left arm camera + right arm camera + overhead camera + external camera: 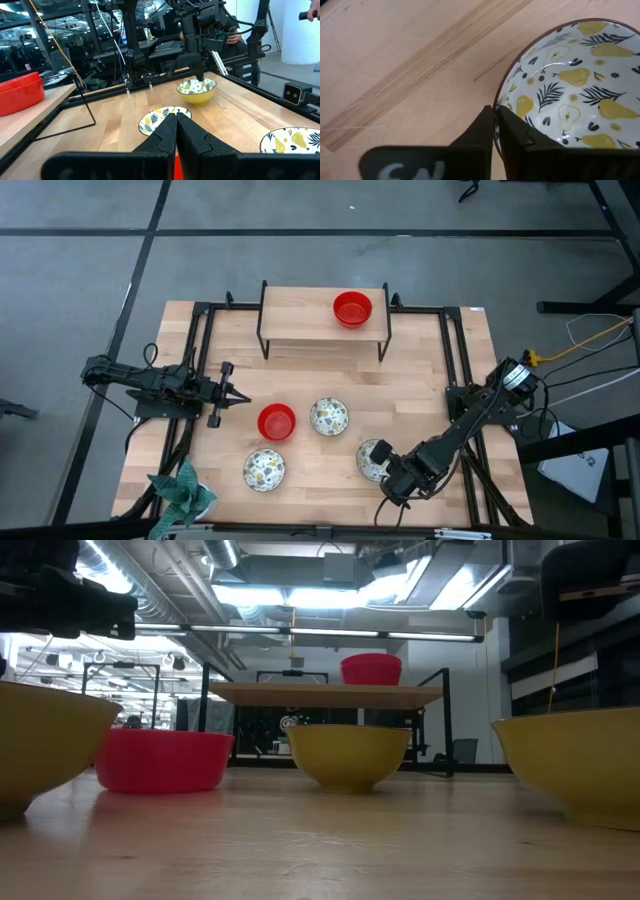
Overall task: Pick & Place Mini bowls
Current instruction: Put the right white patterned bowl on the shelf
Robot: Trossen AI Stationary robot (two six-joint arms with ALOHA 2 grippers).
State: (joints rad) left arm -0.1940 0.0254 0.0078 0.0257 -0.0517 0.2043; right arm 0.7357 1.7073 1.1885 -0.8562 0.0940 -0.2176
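Three patterned mini bowls, white inside with yellow pears and yellow outside, stand on the table: one mid-table point(328, 416), one near the front point(264, 469), and one at the right point(372, 454). My right gripper point(386, 467) is shut on the rim of the right bowl point(570, 95). A red mini bowl point(277, 421) sits beside the middle patterned one. Another red bowl point(352, 308) stands on the raised wooden shelf point(300, 320). At the table's left, my left gripper point(238, 396) hovers level and shut, holding nothing. My right gripper pinches the patterned bowl's rim point(494, 109), one finger point(515, 135) inside the bowl and the other outside its wall. The fingers come steeply from above, on the rim's side toward the table's right edge point(201, 82). The bowl stands upright on the table.
A teal leafy object point(183, 490) lies at the near left corner. Black frame rails point(455, 350) run along both sides of the table. Bare wood lies between the shelf and the bowls. A person point(235, 37) shows beyond the table.
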